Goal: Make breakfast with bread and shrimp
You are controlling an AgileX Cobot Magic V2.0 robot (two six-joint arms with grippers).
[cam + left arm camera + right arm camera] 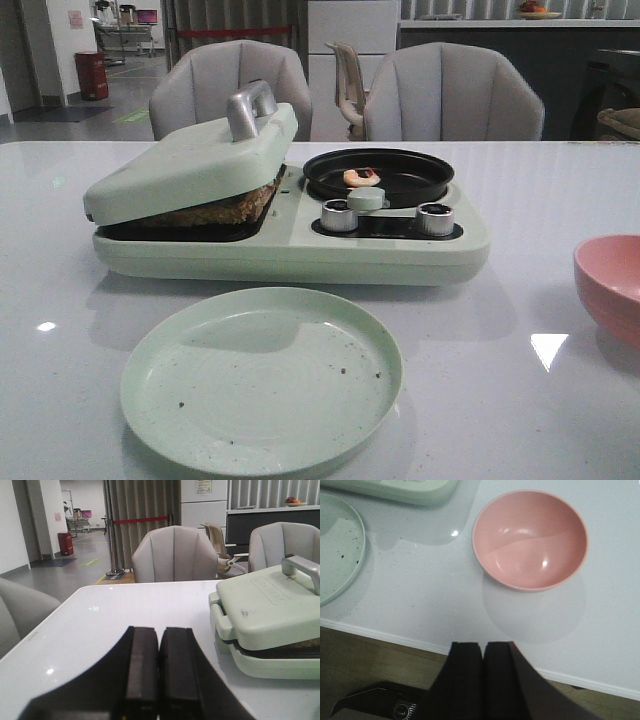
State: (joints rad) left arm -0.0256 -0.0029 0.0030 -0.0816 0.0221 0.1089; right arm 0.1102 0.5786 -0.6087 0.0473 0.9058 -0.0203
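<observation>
Under the tilted lid (190, 160) of the green cooker (290, 250) sits the bread (215, 208); the shrimp (361, 177) lies in its round black pan (400, 180). Both are well apart from the left gripper (159, 680), hovering low beside the cooker, and the right gripper (483, 680), above the table edge near a pink bowl (530, 540). Both grippers' fingers are pressed together, empty.

Showroom-like hall: white table (520, 200), padded chairs (450, 95), red-rope barrier (140, 520), back counter (500, 25).

Pink bowl (530, 539), green plate (337, 550), closed right end effector (483, 652)
</observation>
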